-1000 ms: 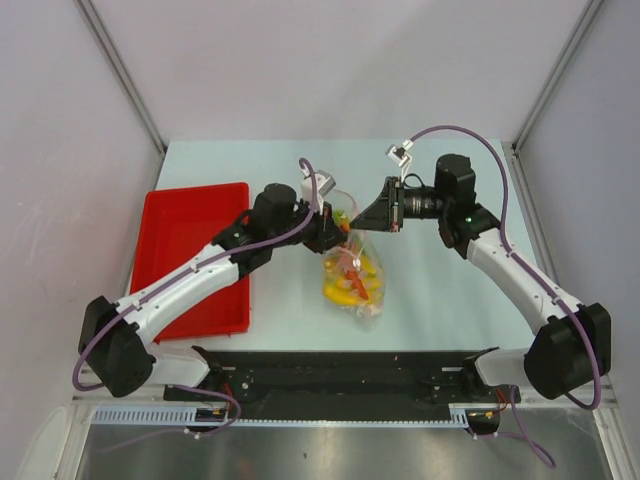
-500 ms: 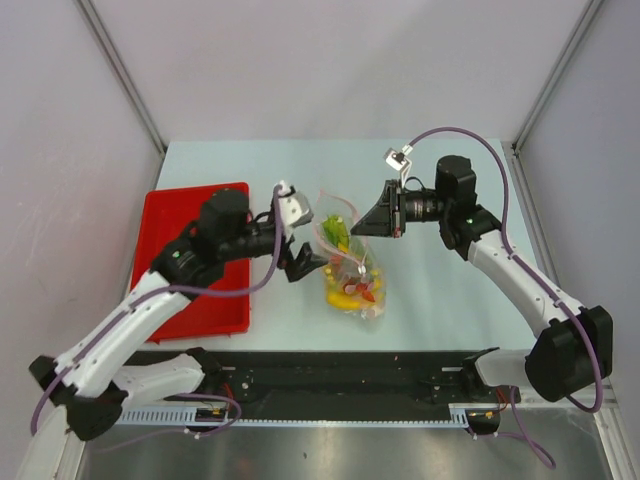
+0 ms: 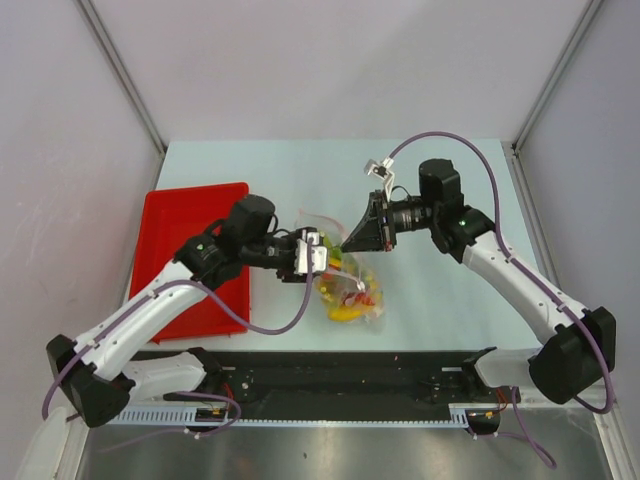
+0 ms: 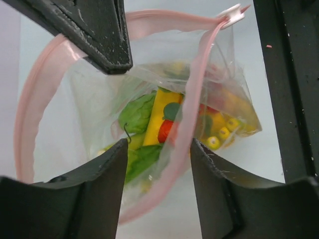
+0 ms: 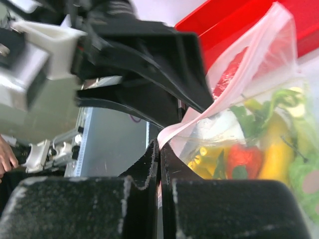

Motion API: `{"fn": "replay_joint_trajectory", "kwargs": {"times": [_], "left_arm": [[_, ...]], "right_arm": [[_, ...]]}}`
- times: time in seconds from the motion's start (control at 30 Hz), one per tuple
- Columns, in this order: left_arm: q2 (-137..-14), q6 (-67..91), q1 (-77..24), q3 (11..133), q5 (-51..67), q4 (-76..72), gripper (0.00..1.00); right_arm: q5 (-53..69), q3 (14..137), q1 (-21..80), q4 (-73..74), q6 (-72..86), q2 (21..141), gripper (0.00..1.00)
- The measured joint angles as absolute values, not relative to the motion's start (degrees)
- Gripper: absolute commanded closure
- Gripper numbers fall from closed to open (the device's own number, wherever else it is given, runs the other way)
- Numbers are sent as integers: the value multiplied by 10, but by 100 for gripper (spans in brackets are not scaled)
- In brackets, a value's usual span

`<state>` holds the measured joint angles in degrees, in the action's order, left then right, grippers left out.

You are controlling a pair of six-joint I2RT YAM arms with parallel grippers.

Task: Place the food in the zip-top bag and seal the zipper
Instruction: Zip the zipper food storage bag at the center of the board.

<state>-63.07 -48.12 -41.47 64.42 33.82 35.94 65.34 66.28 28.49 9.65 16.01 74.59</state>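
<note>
Zip-top bag [image 3: 345, 285]: lies mid-table [image 3: 450, 300], just right of the red tray [image 3: 190, 250]. Its mouth end sits between the two gripper tips. The food [image 3: 350, 298] is inside it.
Right gripper [image 3: 347, 246]: fingers pressed together, pinching the zipper [image 4: 189, 109] at one spot on the mouth edge. It reaches in from the right.
Left gripper [image 3: 325, 262]: fingers [image 4: 89, 194] spread, reaching the mouth from the left. One run of the zipper passes between them, close to the finger on the right of the left wrist view. Whether it touches that finger cannot be told.
Zipper state: unsealed. The two runs stand apart in a wide loop.
Left wrist view only: shows the open loop of the mouth. Green leaves and yellow and red pieces show through the clear wall. A small white tab [image 4: 230, 12] sits at one corner of the strip.
Right wrist view only: shows the pink strip entering the seam between the closed fingers, with the red tray behind the bag.
Top view only: shows the whole layout, with both arms converging on the mouth end and the tray well left of the right arm.
Change, left gripper: half a second earlier it stood left of the bag, apart from it, with the fingers wider. It has since come in to the mouth and the fingers have narrowed.
Change, right gripper: it keeps its pinch and has shifted slightly left.
</note>
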Motion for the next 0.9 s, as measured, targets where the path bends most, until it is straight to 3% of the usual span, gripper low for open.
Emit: {"fn": "replay_joint_trajectory", "kwargs": {"times": [0.17, 0.23, 0.3, 0.37, 0.4, 0.43, 0.47, 0.57, 0.67, 0.9], "left_arm": [[-649, -490, -439, 626, 339, 341, 54], [-651, -491, -460, 622, 345, 342, 69], [-652, -489, -483, 622, 352, 346, 100], [-652, -478, -499, 622, 361, 351, 100], [-651, -471, -505, 622, 365, 351, 100], [-650, -458, -509, 622, 370, 348, 100], [-649, -440, -511, 622, 375, 346, 100], [-638, -359, -511, 621, 378, 311, 100], [-624, -261, -512, 610, 377, 254, 100], [-638, -95, -510, 584, 359, 135, 100]], "right_arm": [[649, 680, 307, 146, 115, 745, 100], [645, 691, 314, 166, 96, 746, 100], [643, 707, 320, 187, 74, 748, 100], [641, 723, 323, 202, 55, 755, 100], [641, 733, 326, 209, 47, 761, 96], [640, 744, 328, 217, 36, 768, 85], [638, 751, 330, 223, 27, 773, 54], [627, 790, 337, 257, -6, 793, 17], [613, 842, 319, 304, -45, 800, 4], [583, 779, 140, 321, -79, 656, 1]]}}
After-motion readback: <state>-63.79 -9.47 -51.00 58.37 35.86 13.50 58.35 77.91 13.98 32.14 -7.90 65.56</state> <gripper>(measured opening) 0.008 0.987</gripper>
